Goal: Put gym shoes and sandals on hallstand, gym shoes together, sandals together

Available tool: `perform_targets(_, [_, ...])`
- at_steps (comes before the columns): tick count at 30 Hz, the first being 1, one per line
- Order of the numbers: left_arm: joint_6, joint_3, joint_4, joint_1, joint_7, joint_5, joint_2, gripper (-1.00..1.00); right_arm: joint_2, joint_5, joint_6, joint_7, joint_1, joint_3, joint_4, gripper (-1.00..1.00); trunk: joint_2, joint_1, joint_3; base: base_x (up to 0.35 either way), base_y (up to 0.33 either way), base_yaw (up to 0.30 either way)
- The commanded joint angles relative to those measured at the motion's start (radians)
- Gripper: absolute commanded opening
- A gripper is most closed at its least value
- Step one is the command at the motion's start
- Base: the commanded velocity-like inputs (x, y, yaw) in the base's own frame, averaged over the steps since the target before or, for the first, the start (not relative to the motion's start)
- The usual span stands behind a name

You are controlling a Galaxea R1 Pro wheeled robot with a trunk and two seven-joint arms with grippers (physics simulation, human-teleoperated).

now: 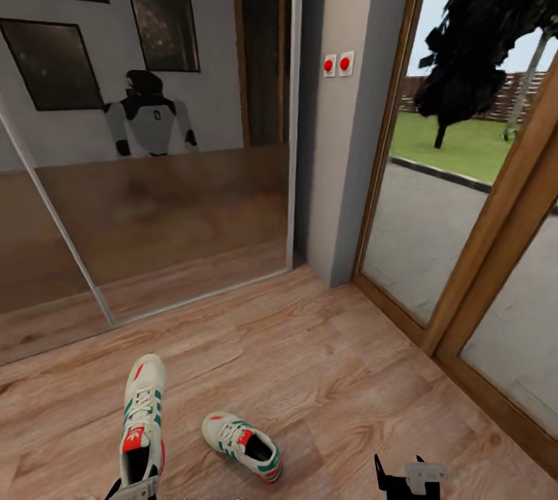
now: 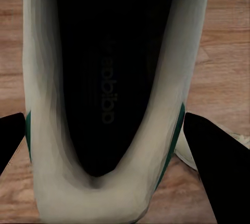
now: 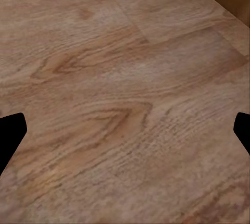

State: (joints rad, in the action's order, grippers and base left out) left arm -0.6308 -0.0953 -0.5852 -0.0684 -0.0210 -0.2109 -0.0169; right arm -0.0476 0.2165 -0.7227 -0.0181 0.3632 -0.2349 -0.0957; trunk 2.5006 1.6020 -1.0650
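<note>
Left gripper (image 2: 112,146): its two black fingers (image 2: 221,166) stand on either side of the heel of a gym shoe, close against its sides; the head view shows it at the shoe's heel end. It grips the shoe.
Held-side gym shoe (image 1: 142,426): white lace-up with teal-green stripes and red-orange tongue patch, toe pointing away from the robot, held well above the corridor floor (image 1: 333,376).
Writing: dark raised lettering on the black insole (image 2: 109,99), reading 'adidas'.
Second gym shoe (image 1: 242,446): lies on the floor below and beside the first, turned at an angle, apart from it.
Right gripper (image 1: 411,477): fingers spread wide, holding nothing, above bare wood planks.
Surroundings: mirrored sliding door (image 1: 155,136) reflecting the robot; two red wall switches (image 1: 338,64); glazed door (image 1: 465,198) to a garden.
</note>
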Motion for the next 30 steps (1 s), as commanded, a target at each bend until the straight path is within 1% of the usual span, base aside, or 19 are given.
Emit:
perform_targets(1, [-0.003, 0.000, 0.001, -0.001, -0.004, -0.004, 0.000, -1.00, 0.000, 0.011, -0.003, -0.002, 0.000, -0.007, 0.001, 1.00, 0.000, 0.000, -0.001, 0.000, -0.040, 0.277])
perform_targets(30, [-0.003, -0.001, 0.001, -0.001, -0.004, -0.005, 0.000, -1.00, 0.000, 0.011, -0.003, -0.002, 0.000, -0.007, 0.001, 1.00, 0.000, 0.000, -0.001, 0.000, -0.003, 0.277])
